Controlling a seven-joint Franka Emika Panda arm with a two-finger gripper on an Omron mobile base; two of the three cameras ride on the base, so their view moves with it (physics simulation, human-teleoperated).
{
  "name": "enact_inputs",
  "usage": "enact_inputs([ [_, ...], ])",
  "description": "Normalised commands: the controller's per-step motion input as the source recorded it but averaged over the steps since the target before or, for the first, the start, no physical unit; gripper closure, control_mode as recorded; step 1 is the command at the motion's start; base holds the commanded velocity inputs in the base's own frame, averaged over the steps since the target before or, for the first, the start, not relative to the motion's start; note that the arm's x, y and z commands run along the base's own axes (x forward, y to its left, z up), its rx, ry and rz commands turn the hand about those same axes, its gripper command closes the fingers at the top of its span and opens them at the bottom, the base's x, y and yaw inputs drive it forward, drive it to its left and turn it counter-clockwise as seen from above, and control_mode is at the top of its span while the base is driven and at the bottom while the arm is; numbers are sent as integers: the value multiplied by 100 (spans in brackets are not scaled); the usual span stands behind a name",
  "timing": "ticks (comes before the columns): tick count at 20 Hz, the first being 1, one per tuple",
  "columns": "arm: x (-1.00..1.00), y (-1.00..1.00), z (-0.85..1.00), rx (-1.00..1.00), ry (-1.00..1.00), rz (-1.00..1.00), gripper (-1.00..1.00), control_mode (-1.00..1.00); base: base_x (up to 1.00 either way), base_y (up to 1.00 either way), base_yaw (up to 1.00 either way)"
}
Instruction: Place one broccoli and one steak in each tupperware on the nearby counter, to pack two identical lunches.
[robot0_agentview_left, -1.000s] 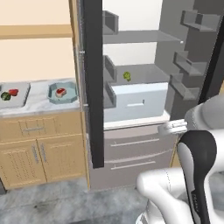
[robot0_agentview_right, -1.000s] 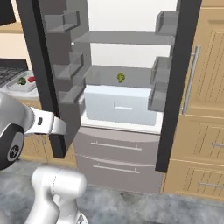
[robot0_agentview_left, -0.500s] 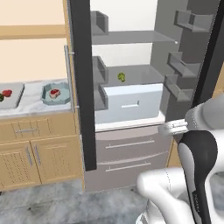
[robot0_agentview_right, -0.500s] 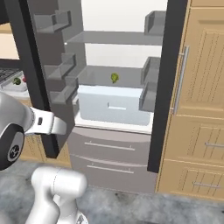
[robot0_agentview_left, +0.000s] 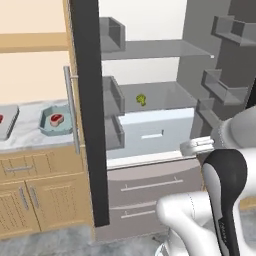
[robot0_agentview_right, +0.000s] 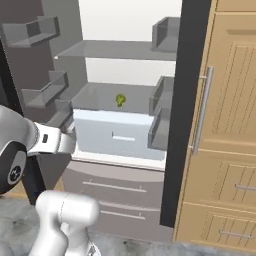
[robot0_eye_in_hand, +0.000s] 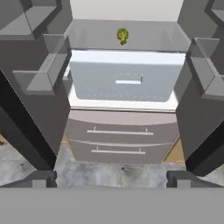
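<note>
Base nearer; broccoli (robot0_eye_in_hand: 122, 35) beyond open jaws.

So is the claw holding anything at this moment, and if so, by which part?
Nothing is held. The claw is open with bare fingertips, facing the open fridge, well short of the broccoli on the shelf.

1. The fridge (robot0_agentview_left: 150, 75) is grey inside, with a white back wall and black door edges.
2. On its grey middle shelf, the broccoli (robot0_agentview_left: 141, 99) is yellow-green.
3. Below that shelf, the drawer (robot0_agentview_left: 155, 135) is pale blue-white with a white handle.
4. Under it, two lower drawers (robot0_eye_in_hand: 119, 135) are taupe with silver handles.
5. Left of the fridge, the counter (robot0_agentview_left: 30, 137) is white-grey marbled stone over light wooden cabinets (robot0_agentview_left: 35, 195).
6. On the counter, the teal tupperware (robot0_agentview_left: 56, 120) holds a red steak (robot0_agentview_left: 56, 119) with white marbling.
7. The floor (robot0_eye_in_hand: 118, 173) below the fridge is mottled grey.
</note>
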Motion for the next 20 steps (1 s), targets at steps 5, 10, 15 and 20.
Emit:
enact_inputs([
  [5, 0, 0, 0, 0, 0, 0, -100, 100, 68, -34, 0],
  [10, 0, 0, 0, 0, 0, 0, -100, 100, 68, -8, 0],
  [15, 0, 0, 0, 0, 0, 0, -100, 100, 57, -8, 0],
  [20, 0, 0, 0, 0, 0, 0, -100, 100, 40, -21, 0],
])
